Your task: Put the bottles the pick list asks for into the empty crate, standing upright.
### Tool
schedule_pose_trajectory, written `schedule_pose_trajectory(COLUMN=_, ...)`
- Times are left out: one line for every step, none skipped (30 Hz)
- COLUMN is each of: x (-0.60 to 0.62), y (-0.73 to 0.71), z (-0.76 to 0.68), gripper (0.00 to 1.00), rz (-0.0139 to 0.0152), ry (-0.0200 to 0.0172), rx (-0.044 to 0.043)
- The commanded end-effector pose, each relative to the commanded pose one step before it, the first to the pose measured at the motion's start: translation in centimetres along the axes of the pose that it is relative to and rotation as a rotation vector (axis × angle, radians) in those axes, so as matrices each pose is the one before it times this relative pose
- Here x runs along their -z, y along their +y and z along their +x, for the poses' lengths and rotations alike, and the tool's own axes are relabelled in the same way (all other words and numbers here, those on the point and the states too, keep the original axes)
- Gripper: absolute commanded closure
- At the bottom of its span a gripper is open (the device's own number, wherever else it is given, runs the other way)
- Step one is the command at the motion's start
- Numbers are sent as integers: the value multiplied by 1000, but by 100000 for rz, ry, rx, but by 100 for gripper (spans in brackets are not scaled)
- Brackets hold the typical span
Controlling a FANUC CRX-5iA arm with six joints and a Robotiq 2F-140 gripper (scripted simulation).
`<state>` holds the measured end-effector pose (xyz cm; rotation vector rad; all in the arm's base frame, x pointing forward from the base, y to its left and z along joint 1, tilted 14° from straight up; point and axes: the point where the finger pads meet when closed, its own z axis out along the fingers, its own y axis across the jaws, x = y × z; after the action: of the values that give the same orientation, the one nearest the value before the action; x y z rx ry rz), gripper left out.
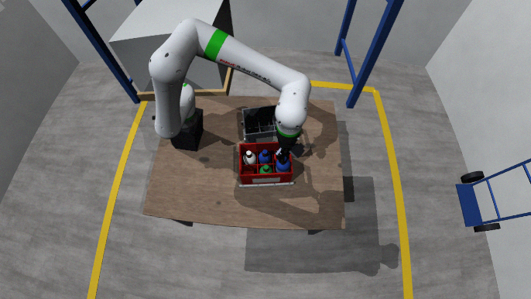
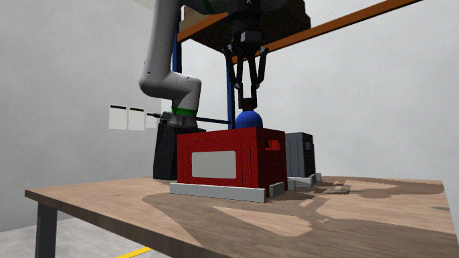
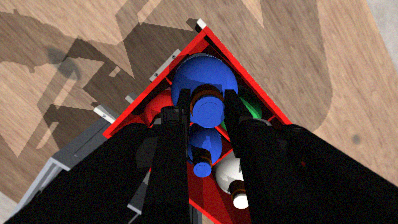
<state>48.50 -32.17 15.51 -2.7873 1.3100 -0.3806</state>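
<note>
Over the red crate (image 2: 221, 157), the pincer (image 2: 247, 97) is clamped on the neck of a blue bottle (image 2: 249, 119), just under the cap. That keeps the bottle hanging plumb so it clears the divider walls. Its shoulder pokes above the rim while the body sits in the corner cell. Another blue bottle (image 3: 205, 142), a white one (image 3: 231, 175) and a green one (image 1: 265, 169) stand in their own cells. The empty grey crate (image 1: 258, 123) waits right behind on the counter (image 2: 100, 197), both crates boxed in by low grey stops, presumably so they don't slide. Can't read the pick list from here.
</note>
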Motion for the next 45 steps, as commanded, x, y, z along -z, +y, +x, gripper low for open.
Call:
schedule_pose_trajectory(x=512, y=-9, z=69, gripper=90, rz=33, ry=193, rx=15)
schedule_pose_trajectory(x=167, y=0, z=0, gripper=90, rz=0, ry=0, rx=0)
schedule_pose_trajectory(x=167, y=0, z=0, gripper=90, rz=0, ry=0, rx=0)
schedule_pose_trajectory(x=167, y=0, z=0, gripper=90, rz=0, ry=0, rx=0)
schedule_pose_trajectory(x=167, y=0, z=0, gripper=90, rz=0, ry=0, rx=0)
schedule_pose_trajectory(x=167, y=0, z=0, gripper=90, rz=0, ry=0, rx=0)
schedule_pose_trajectory(x=167, y=0, z=0, gripper=90, rz=0, ry=0, rx=0)
schedule_pose_trajectory(x=167, y=0, z=0, gripper=90, rz=0, ry=0, rx=0)
schedule_pose_trajectory(x=167, y=0, z=0, gripper=90, rz=0, ry=0, rx=0)
schedule_pose_trajectory(x=167, y=0, z=0, gripper=90, rz=0, ry=0, rx=0)
schedule_pose_trajectory(x=0, y=0, z=0, gripper=90, rz=0, ry=0, rx=0)
schedule_pose_trajectory(x=0, y=0, z=0, gripper=90, rz=0, ry=0, rx=0)
schedule_pose_trajectory(x=170, y=-1, z=3, gripper=90, rz=0, ry=-2, rx=0)
schedule_pose_trajectory(x=164, y=1, z=-2, gripper=90, rz=0, ry=1, rx=0)
schedule_pose_trajectory(x=166, y=0, z=-1, gripper=90, rz=0, ry=1, rx=0)
schedule_pose_trajectory(x=166, y=0, z=0, gripper=90, rz=0, ry=0, rx=0)
schedule_pose_trajectory(x=167, y=0, z=0, gripper=90, rz=0, ry=0, rx=0)
schedule_pose_trajectory(x=167, y=0, z=0, gripper=90, rz=0, ry=0, rx=0)
schedule_pose_trajectory(x=167, y=0, z=0, gripper=90, rz=0, ry=0, rx=0)
schedule_pose_trajectory(x=167, y=0, z=0, gripper=90, rz=0, ry=0, rx=0)
schedule_pose_trajectory(x=167, y=0, z=0, gripper=90, rz=0, ry=0, rx=0)
schedule_pose_trajectory(x=167, y=0, z=0, gripper=90, rz=0, ry=0, rx=0)
schedule_pose_trajectory(x=167, y=0, z=0, gripper=90, rz=0, ry=0, rx=0)
schedule_pose_trajectory(x=167, y=0, z=0, gripper=90, rz=0, ry=0, rx=0)
schedule_pose_trajectory(x=167, y=0, z=0, gripper=90, rz=0, ry=0, rx=0)
schedule_pose_trajectory(x=167, y=0, z=0, gripper=90, rz=0, ry=0, rx=0)
schedule_pose_trajectory(x=167, y=0, z=0, gripper=90, rz=0, ry=0, rx=0)
schedule_pose_trajectory(x=0, y=0, z=0, gripper=90, rz=0, ry=0, rx=0)
schedule_pose_trajectory(x=0, y=0, z=0, gripper=90, rz=0, ry=0, rx=0)
schedule_pose_trajectory(x=170, y=-1, z=3, gripper=90, rz=0, ry=-2, rx=0)
schedule_pose_trajectory(x=164, y=1, z=-2, gripper=90, rz=0, ry=1, rx=0)
schedule_pose_trajectory(x=166, y=0, z=-1, gripper=90, rz=0, ry=1, rx=0)
schedule_pose_trajectory(x=166, y=0, z=0, gripper=90, rz=0, ry=0, rx=0)
schedule_pose_trajectory(x=167, y=0, z=0, gripper=90, rz=0, ry=0, rx=0)
schedule_pose_trajectory(x=167, y=0, z=0, gripper=90, rz=0, ry=0, rx=0)
schedule_pose_trajectory(x=167, y=0, z=0, gripper=90, rz=0, ry=0, rx=0)
schedule_pose_trajectory(x=167, y=0, z=0, gripper=90, rz=0, ry=0, rx=0)
schedule_pose_trajectory(x=167, y=0, z=0, gripper=90, rz=0, ry=0, rx=0)
schedule_pose_trajectory(x=167, y=0, z=0, gripper=90, rz=0, ry=0, rx=0)
schedule_pose_trajectory(x=167, y=0, z=0, gripper=90, rz=0, ry=0, rx=0)
schedule_pose_trajectory(x=167, y=0, z=0, gripper=90, rz=0, ry=0, rx=0)
schedule_pose_trajectory(x=167, y=0, z=0, gripper=90, rz=0, ry=0, rx=0)
schedule_pose_trajectory(x=167, y=0, z=0, gripper=90, rz=0, ry=0, rx=0)
schedule_pose_trajectory(x=174, y=-2, z=6, gripper=90, rz=0, ry=-4, rx=0)
schedule_pose_trajectory(x=0, y=0, z=0, gripper=90, rz=0, ry=0, rx=0)
